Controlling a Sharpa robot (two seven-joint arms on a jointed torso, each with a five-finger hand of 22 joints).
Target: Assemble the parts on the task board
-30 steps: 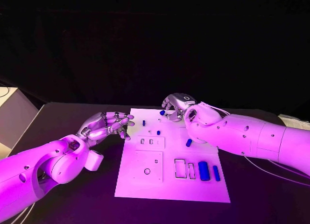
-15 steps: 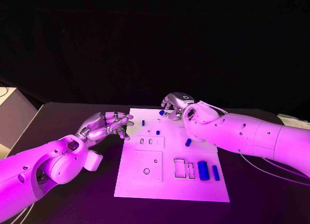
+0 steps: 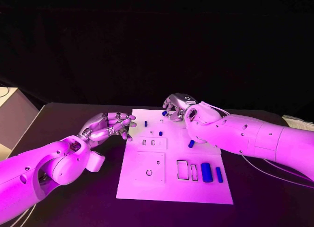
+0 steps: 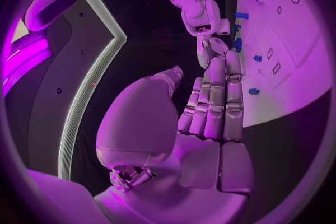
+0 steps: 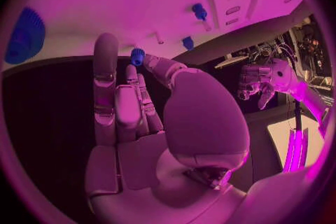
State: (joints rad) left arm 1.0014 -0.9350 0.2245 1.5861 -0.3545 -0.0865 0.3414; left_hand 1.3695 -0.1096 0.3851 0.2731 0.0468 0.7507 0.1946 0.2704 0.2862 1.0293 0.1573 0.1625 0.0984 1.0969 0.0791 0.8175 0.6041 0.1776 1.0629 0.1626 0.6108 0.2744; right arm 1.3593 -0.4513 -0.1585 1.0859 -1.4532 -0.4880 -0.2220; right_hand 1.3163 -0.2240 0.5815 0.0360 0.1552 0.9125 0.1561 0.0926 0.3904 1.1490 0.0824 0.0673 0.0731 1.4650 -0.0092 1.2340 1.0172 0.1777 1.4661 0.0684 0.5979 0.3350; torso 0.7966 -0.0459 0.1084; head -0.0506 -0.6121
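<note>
White task board (image 3: 172, 187) lies flat on the black desk (image 3: 75, 194), its long axis running away from the robot. Both arms flank it, the left hand (image 3: 108, 126) at its left edge, the right hand (image 3: 176, 108) over its far edge.

The right hand is the nearer to the work. In the right wrist view its fingers (image 5: 105, 75) are extended and close together, and a small blue part (image 5: 137, 56) sits at the tip of the thumb and one finger. Whether it is pinched or merely touched cannot be told. The part lies directly ahead of the fingertips, at the far edge of the board.

The left hand's fingers are curled loosely with nothing in them, just beside the board edge.

Further blue parts lie near the board's right edge: a short peg (image 3: 191, 144), and two long bars (image 3: 206, 172) lengthwise.
</note>
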